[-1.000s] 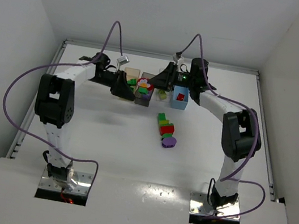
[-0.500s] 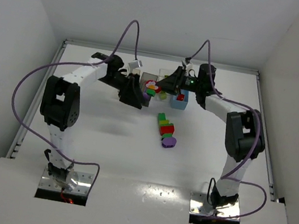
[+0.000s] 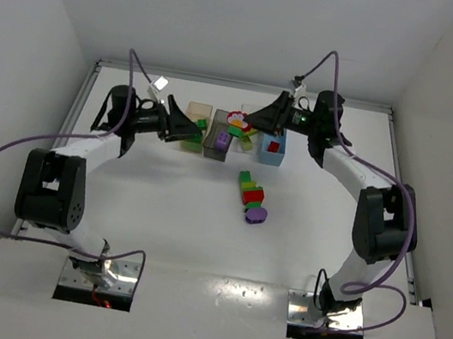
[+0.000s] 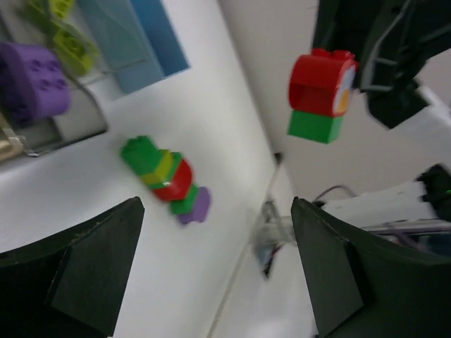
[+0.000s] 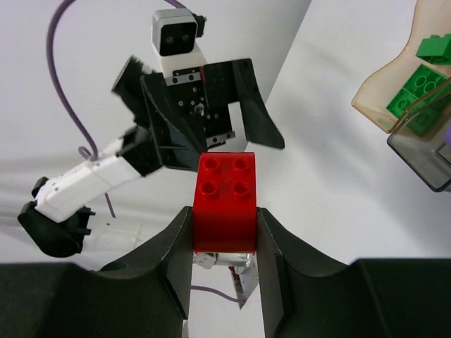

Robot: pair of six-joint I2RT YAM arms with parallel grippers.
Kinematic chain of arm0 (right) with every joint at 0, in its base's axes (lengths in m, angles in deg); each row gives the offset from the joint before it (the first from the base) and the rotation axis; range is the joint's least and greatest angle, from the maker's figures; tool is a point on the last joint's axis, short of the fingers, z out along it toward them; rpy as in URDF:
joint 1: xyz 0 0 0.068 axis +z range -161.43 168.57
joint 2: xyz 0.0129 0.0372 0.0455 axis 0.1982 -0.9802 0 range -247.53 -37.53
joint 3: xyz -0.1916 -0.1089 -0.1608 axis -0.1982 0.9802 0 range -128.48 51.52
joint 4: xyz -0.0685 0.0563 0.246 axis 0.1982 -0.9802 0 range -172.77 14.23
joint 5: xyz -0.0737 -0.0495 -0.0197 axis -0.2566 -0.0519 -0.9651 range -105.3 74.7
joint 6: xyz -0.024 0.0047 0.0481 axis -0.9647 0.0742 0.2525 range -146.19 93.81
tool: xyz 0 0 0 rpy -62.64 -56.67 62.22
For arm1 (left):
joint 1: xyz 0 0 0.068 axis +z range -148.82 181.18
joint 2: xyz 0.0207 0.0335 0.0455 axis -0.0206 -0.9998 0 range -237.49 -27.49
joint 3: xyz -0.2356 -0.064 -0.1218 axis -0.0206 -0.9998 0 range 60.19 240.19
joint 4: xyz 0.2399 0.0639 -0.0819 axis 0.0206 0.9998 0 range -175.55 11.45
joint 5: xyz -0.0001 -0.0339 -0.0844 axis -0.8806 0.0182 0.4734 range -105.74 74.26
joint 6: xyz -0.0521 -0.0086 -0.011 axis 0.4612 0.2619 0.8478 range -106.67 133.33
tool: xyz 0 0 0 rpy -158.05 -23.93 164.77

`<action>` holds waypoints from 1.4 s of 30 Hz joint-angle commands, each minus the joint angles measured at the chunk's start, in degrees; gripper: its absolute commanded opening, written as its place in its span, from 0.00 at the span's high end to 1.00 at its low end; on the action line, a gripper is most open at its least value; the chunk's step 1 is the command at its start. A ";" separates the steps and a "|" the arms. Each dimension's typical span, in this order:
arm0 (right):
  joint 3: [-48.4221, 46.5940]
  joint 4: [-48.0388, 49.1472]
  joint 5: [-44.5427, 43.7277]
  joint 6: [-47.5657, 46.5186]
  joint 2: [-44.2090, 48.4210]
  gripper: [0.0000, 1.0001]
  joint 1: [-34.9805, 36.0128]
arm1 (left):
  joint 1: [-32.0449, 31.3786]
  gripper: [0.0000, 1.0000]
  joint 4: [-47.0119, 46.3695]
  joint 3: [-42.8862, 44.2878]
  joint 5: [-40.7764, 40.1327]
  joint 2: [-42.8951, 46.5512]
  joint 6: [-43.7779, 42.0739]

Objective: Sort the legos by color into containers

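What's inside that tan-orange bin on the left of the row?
Only green bricks show inside the tan-orange bin. Its far end runs off the right wrist picture, and the left fingers cover part from above.

From the top external post, high above and behind the arm bases (image 3: 98,268): looks down and forward over the whole table (image 3: 159,210) from far off, bases at 6 o'clock, containers toward 12.

From the left wrist: sits close behind the left gripper (image 4: 217,211), rolled sideways, facing across the table. Takes in the blue container (image 4: 151,35) at 11 o'clock, the row of joined legos (image 4: 169,179) near centre and the red brick (image 4: 320,77) at 1 o'clock.

From the right wrist: peers very near along its own fingers (image 5: 176,239) at that same red brick, with the left gripper facing back at 12 o'clock and the tan container (image 5: 394,91) at 2.

Meets eye to eye across the wrists; shares both containers and the row with the top view
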 commanded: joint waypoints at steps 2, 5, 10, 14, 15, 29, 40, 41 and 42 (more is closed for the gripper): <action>0.99 1.15 -1.23 -0.90 2.02 1.00 0.22 | -4.32 0.08 -53.63 -6.34 -1.33 -1.33 40.70; 1.51 1.68 -1.76 -0.90 2.02 1.00 0.22 | -7.75 0.08 -60.80 -5.82 -3.27 -2.05 44.79; 0.99 1.15 -2.99 0.25 2.02 1.00 0.22 | -9.69 0.15 -61.34 -3.10 -5.82 -2.66 45.32; -2.08 1.15 -3.52 2.26 -0.43 1.00 0.75 | -9.69 0.32 -60.19 -2.40 -5.30 -3.19 44.27; -2.79 1.67 -3.52 2.27 -0.96 1.00 0.75 | -9.69 0.32 -60.19 -3.09 -5.30 -3.19 44.27; -7.45 7.74 -0.98 4.64 -2.02 1.00 1.45 | -6.88 0.26 -55.98 -4.24 -4.77 -5.47 41.80; -6.92 8.80 -0.36 4.64 -0.35 1.00 3.82 | -6.88 0.26 -55.45 -1.43 -3.19 -7.23 40.66; -7.53 8.80 -0.36 4.64 -0.35 1.00 3.82 | -7.40 0.26 -55.45 -1.43 -3.19 -7.23 40.66; -7.54 8.80 -0.36 4.64 -0.87 1.00 3.82 | -7.40 0.26 -55.45 -1.43 -2.66 -7.23 40.66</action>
